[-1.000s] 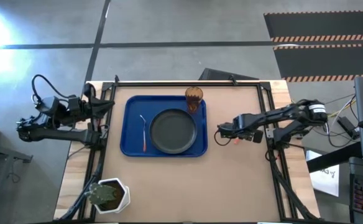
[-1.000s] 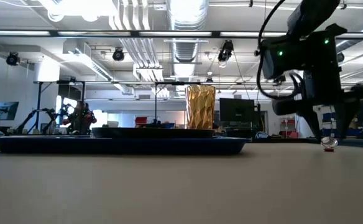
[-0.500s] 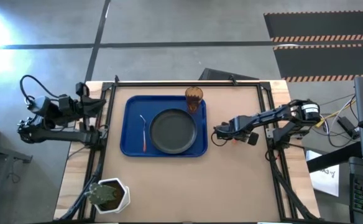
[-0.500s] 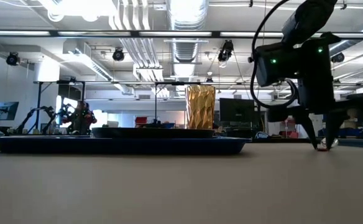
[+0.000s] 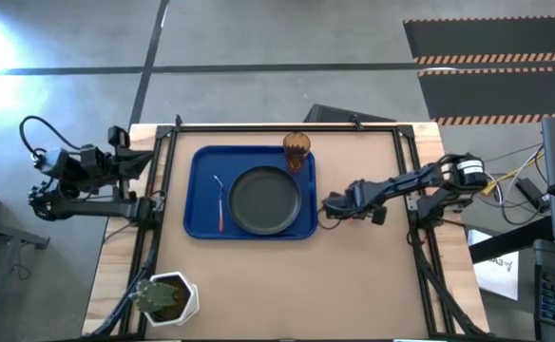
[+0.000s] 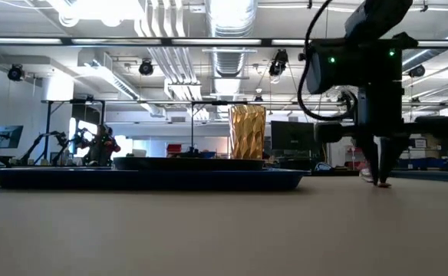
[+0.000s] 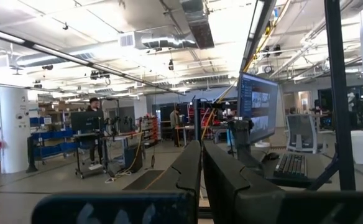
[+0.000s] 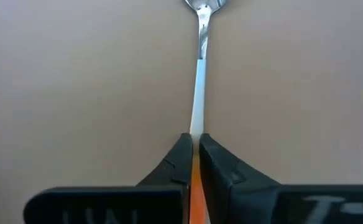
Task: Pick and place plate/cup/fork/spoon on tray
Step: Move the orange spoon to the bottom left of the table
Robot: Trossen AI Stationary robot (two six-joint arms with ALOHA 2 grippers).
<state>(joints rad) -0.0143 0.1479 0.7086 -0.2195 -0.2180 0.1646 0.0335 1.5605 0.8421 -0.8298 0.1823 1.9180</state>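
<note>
Orange-handled silver spoon [image 8: 198, 93] lies on the tan worktop [image 5: 354, 275] just beside the blue rectangular tray [image 5: 200, 195], pinched by the right claw [image 5: 327, 208]; left claw [image 7: 200, 180] pressed together.

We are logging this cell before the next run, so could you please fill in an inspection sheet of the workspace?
Surface: brown table, bare in front.
Job's things: plate, fork and cup on blue tray; spoon on the table right of the tray.
Clutter: white potted plant at the front left corner.
Grippers: right gripper shut on the spoon's handle; left gripper shut, parked off the table's left edge.
Cables: black loops on both arms.
Surroundings: concrete floor, hazard-striped mat, monitors, people far off.
</note>
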